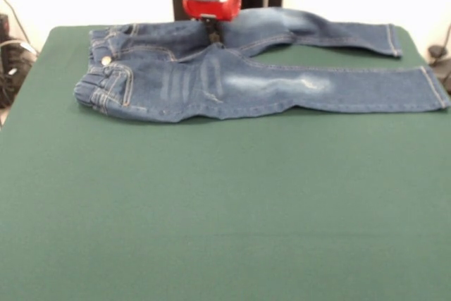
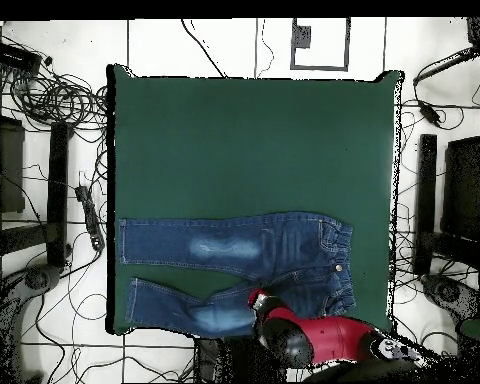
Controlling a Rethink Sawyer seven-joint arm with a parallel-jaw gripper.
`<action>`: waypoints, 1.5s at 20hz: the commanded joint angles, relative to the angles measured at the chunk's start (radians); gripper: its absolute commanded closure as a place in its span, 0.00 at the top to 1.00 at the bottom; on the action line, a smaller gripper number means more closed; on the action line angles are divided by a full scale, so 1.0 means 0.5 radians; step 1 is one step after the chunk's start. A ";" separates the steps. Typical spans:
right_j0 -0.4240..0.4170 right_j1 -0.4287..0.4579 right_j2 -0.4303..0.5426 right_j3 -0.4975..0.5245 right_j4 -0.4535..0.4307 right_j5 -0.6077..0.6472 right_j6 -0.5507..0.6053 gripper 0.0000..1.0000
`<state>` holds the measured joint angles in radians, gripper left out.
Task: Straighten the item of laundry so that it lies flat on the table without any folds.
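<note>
The item of laundry (image 1: pixel 268 86), a small pair of blue jeans, lies spread along the far part of the table (image 1: pixel 225 209). Its waistband is at the left and both legs run to the right. The near leg is straight with a pale patch, and the far leg angles away with creases near the crotch. My gripper (image 1: pixel 211 35) comes down onto the crotch seam, its narrow dark tips together and pinching the denim. In the overhead view the jeans (image 2: pixel 234 245) lie near the table's (image 2: pixel 254 140) bottom edge, waist at the right, with the gripper (image 2: pixel 256 298) at the crotch.
Cables and equipment (image 2: pixel 54 100) lie on the floor around the table. The jeans' far leg hem (image 1: pixel 393 40) and near leg hem (image 1: pixel 437 89) reach close to the table's right edge in the front view.
</note>
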<state>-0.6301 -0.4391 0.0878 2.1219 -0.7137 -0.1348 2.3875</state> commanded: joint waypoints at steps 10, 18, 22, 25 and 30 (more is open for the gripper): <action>-0.012 -0.087 0.043 -0.304 -0.002 0.481 -0.092 0.00; -0.040 -0.179 0.056 -0.158 0.016 0.420 -0.017 0.00; -0.159 -0.191 0.154 -0.196 -0.019 0.521 -0.131 0.00; -0.201 -0.157 0.188 -0.249 -0.053 0.537 -0.173 0.00; -0.086 -0.150 0.095 -0.253 -0.042 0.444 -0.063 0.00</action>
<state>-0.7255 -0.5317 0.0879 2.1120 -0.7141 0.0084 2.3875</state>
